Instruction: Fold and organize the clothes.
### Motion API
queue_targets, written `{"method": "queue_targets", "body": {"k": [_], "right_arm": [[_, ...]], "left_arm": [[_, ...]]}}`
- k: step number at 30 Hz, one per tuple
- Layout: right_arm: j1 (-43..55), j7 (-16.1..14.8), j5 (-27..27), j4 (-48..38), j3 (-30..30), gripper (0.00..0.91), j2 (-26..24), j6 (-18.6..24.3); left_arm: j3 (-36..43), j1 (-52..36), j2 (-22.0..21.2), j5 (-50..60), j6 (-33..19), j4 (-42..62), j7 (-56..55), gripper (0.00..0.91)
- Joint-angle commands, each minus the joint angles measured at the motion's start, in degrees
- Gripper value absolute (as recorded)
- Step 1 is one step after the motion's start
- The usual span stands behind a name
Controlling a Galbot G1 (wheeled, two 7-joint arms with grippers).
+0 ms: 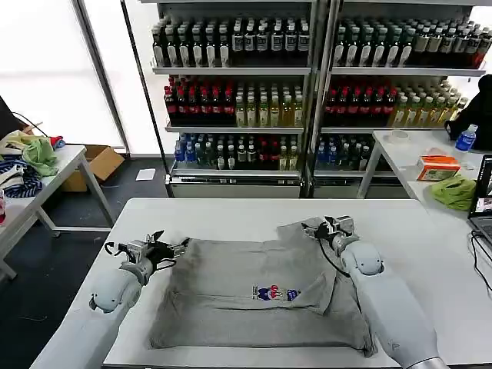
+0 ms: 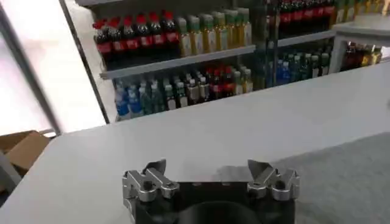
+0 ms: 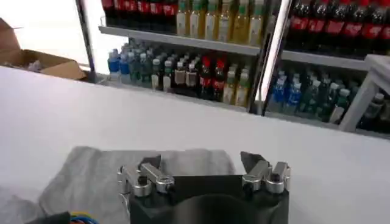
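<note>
grey cotton t-shirt (image 1: 254, 296) with a small colourful cartoon chest print (image 1: 275, 293) lies spread on the white bench (image 1: 231, 215), partly folded, its sleeve doubled over near the print. the left gripper (image 1: 171, 247) hovers just beside the shirt's left edge; its fingers (image 2: 146, 179) are spread apart and hold nothing, with bare bench between and ahead of them and grey cloth off to one side. the right gripper (image 1: 329, 225) sits over the shirt's far right corner, its fingers (image 3: 149, 173) likewise released and empty, a flap of grey fabric lying just under and ahead of them. shelves of bottled drinks (image 1: 238, 92) stand well beyond both sets of fingers.
</note>
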Motion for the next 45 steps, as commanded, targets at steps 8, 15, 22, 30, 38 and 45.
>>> {"method": "queue_targets", "body": {"k": [8, 15, 22, 30, 38, 45], "right_arm": [[-2.2, 0.3, -0.4, -0.3, 0.6, 0.907, 1.5, 0.0], [-2.9, 0.5, -0.6, -0.2, 0.9, 0.877, 1.5, -0.1], [-3.5, 0.9, -0.7, 0.3, 1.1, 0.474, 1.3, -0.2], [-4.3, 1.1, -1.0, 0.4, 1.5, 0.0, 1.3, 0.0], [-5.1, 1.0, -1.5, 1.4, 1.5, 0.0, 1.2, 0.4], [-5.9, 0.9, -1.3, 4.3, 1.9, 0.0, 0.7, 1.2]], "left_arm": [[0.8, 0.6, -0.5, 0.2, -0.1, 0.2, 0.5, 0.907], [1.4, 0.8, -1.3, 0.6, 0.0, 1.1, 1.1, 0.151], [2.2, 0.2, -1.4, 0.5, 0.3, 2.1, 1.2, 0.0], [3.3, -0.4, -1.6, 0.5, 1.0, 3.1, 1.0, 0.01], [3.5, -0.3, -1.7, 0.5, 0.6, 3.5, 0.6, 0.0], [2.6, -0.3, -2.1, 1.1, -1.5, 2.8, 0.3, 0.0]]}}
